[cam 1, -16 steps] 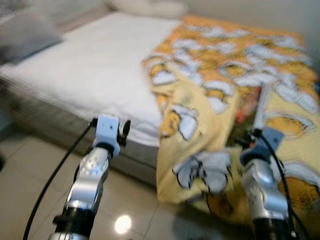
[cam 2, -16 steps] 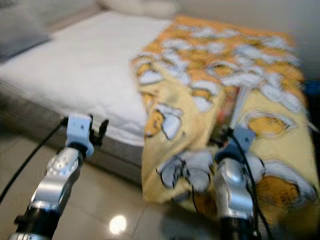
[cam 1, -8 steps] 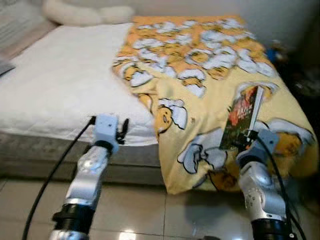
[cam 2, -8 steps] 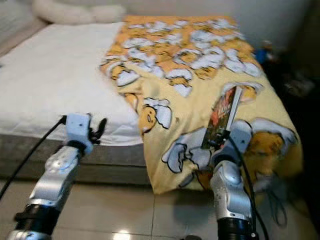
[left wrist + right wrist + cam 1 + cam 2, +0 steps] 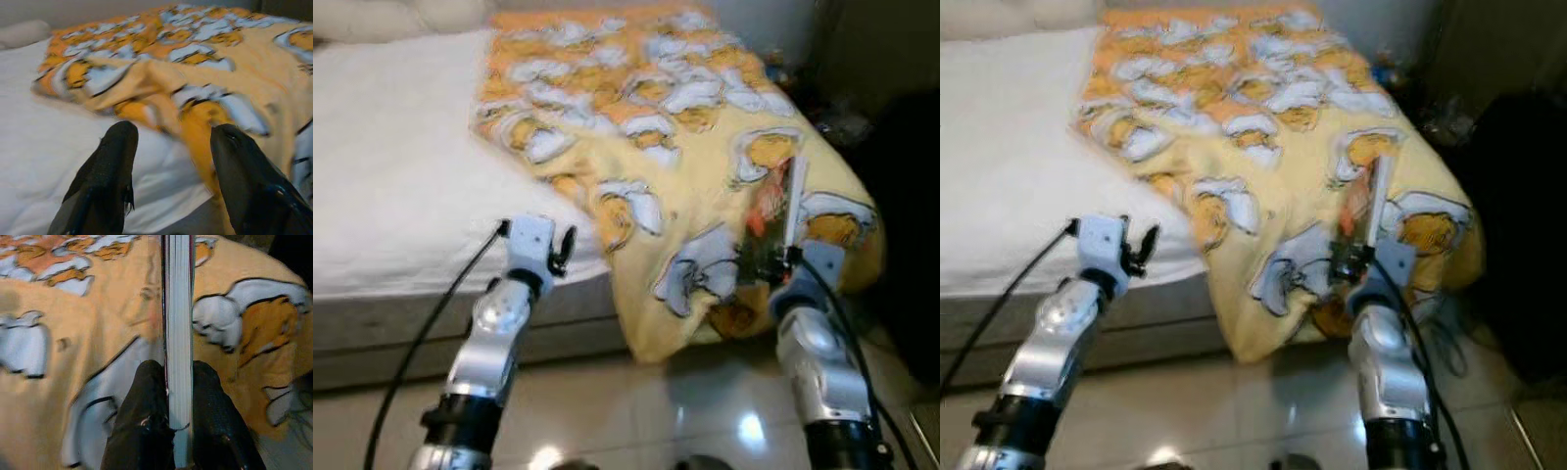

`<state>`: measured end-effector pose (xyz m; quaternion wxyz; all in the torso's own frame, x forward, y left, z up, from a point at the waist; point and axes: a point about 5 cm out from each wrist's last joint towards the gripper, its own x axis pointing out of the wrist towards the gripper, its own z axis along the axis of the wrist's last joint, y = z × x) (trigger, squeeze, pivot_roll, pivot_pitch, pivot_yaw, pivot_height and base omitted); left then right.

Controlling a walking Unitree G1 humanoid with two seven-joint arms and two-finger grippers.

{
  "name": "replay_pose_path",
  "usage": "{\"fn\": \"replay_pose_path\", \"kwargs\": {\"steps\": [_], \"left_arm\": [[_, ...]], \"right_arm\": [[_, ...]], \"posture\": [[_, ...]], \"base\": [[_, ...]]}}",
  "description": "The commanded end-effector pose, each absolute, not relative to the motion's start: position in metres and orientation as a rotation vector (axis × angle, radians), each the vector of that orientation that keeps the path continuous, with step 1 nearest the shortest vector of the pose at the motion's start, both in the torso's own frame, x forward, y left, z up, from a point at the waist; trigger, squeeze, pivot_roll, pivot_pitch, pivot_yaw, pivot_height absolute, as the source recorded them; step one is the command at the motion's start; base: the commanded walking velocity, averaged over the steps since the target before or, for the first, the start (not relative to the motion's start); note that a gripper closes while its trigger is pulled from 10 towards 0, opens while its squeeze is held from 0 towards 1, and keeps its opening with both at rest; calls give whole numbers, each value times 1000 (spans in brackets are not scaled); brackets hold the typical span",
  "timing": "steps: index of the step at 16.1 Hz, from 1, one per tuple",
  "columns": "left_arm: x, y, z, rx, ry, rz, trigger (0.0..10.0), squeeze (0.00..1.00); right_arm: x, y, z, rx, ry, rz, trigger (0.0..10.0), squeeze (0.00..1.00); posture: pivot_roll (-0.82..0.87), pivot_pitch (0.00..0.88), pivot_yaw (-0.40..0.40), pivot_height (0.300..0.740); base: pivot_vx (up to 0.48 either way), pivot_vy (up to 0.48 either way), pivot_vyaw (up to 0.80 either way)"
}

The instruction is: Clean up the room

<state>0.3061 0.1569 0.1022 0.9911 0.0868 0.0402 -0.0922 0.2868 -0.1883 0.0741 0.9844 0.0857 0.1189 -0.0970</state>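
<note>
Standing upright, the book [image 5: 178,333] is pinched between the right gripper's [image 5: 178,382] fingers; left gripper's [image 5: 171,147] fingers spread.

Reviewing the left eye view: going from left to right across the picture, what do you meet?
White mattress → left gripper, open above the mattress edge → yellow patterned blanket → book held upright in the right gripper → dark area by the bed's far side.

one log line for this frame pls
right pincer: shut on book, upright | left pincer: open, empty | ahead: yellow blanket on bed
</note>
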Motion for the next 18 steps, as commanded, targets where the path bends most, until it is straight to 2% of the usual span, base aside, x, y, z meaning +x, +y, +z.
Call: {"fn": "replay_pose_path", "kwargs": {"steps": [1, 18], "left_arm": [[307, 168, 105, 180, 77, -157, 10000, 0], [310, 174, 111, 209, 70, -150, 10000, 0]], "right_arm": [[293, -181, 88, 165, 180, -167, 10000, 0], [297, -170, 88, 181, 175, -144, 10000, 0]], "posture": [[-11, 0, 39, 740], [21, 0, 18, 740]], "base": [[0, 446, 0], [0, 450, 0]]}}
